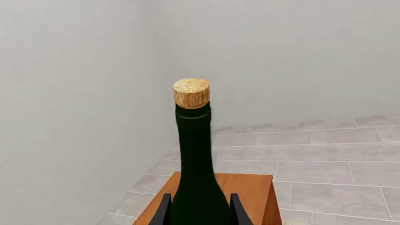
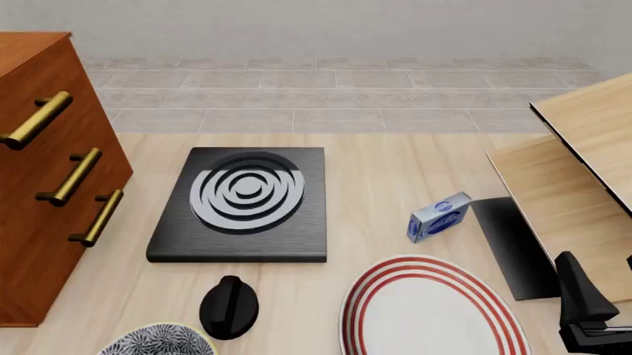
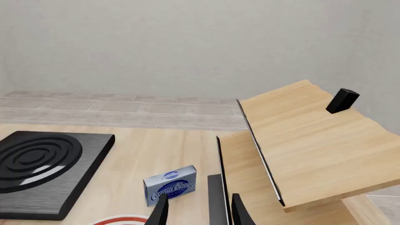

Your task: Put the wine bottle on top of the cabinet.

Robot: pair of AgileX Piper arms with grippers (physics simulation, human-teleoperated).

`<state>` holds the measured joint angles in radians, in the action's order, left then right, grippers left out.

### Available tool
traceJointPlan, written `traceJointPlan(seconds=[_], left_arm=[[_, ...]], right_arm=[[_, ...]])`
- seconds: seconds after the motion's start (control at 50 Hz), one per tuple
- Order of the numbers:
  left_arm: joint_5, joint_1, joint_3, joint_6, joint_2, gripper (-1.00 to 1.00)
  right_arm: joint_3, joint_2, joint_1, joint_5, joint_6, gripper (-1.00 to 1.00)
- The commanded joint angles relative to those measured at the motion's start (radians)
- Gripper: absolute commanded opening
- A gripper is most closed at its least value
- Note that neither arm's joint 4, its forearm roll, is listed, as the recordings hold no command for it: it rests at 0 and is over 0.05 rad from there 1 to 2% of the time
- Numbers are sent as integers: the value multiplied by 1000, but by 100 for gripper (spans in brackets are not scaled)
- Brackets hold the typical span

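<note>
The tall dark green glass wine bottle (image 1: 195, 164) with its tan cork top stands straight up between the two black fingers (image 1: 164, 211) of the left gripper (image 1: 198, 213). The fingers sit tight on both sides of the bottle's body, so they are holding it. Just behind and below the bottle you can see the flat top of the big reddish-brown wooden cabinet (image 1: 250, 190). The bottom of the bottle is cut off in the left wrist view, so I cannot tell if it is touching the cabinet top or is still a bit above it.

In the front view the cabinet (image 2: 44, 200) stands at the left side of the light wooden desk (image 2: 385, 185), with three brass bar handles (image 2: 71, 176) on its front. The bottle and the left gripper do not show in that view (they are out of the picture).

The right gripper (image 3: 198, 211) is low over the desk on the right side, and nothing is between its black fingers (image 3: 239, 211). They stand a little apart, open. Just ahead of it lies a small blue and white box (image 3: 170, 185), and beside that is the pale light-wood furniture with black edges (image 3: 306, 140).

In the middle of the desk lies a flat black square slab with silver rings (image 2: 245, 203). Nearer the front are a round white plate with red stripes (image 2: 433, 307), a small black round knob thing (image 2: 228, 305), and the edge of a dark patterned bowl (image 2: 158, 342).
</note>
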<state>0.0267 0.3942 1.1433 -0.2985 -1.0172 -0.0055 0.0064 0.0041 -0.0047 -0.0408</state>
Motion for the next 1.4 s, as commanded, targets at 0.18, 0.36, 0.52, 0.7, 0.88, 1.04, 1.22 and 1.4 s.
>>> traceJointPlan(seconds=[0.18,0.36,0.52,0.7,0.88,1.04,1.22,1.4], left_arm=[[-82,36,-71,4,-17,-100],[-123,57,-107,12,-35,-100],[-162,78,-146,20,-49,-100],[-196,91,-171,24,-65,-100],[-214,99,-191,31,-75,-100],[-226,102,-202,34,-88,-100],[-249,104,-217,37,-109,-100],[-246,101,-217,31,-117,100]], right_arm=[[0,0,0,0,0,100],[0,0,0,0,0,100],[0,0,0,0,0,100],[0,0,0,0,0,100],[0,0,0,0,0,100],[0,0,0,0,0,100],[0,0,0,0,0,100],[0,0,0,0,0,100]])
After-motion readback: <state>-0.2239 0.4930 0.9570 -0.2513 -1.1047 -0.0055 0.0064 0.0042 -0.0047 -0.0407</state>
